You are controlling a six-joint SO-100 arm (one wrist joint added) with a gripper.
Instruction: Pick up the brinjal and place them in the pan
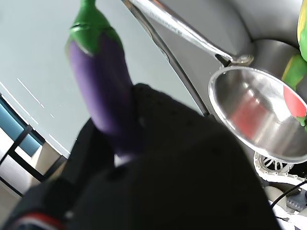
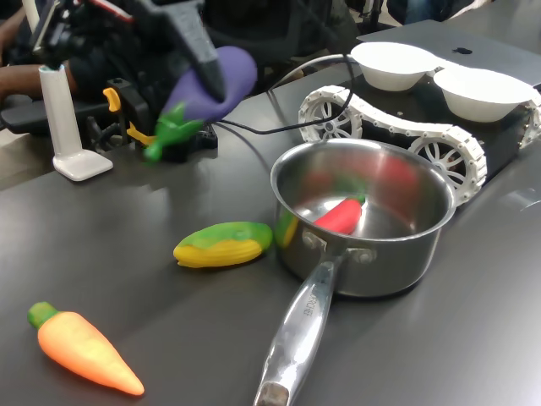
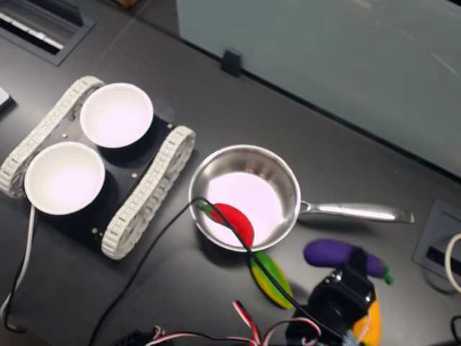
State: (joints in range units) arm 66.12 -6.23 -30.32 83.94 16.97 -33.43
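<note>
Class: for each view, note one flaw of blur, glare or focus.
Wrist view: the pincer is a dark, out-of-focus mass. First exterior view: the brinjal is motion-blurred. Second exterior view: glare whitens the pan floor and both bowls.

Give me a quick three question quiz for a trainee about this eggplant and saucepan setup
1. True or false: the tool holds the brinjal up off the table.
2. What already lies inside the pan?
A. the toy carrot
B. a red toy vegetable
C. the toy corn
3. Fill in: in the first exterior view, the two white bowls sit on a small ______ vehicle.

Key:
1. True. In the first exterior view the brinjal is in the air, clear of the tabletop.
2. B. The red toy vegetable rests on the pan's floor; the toy corn and the toy carrot lie on the table outside.
3. tracked
</note>
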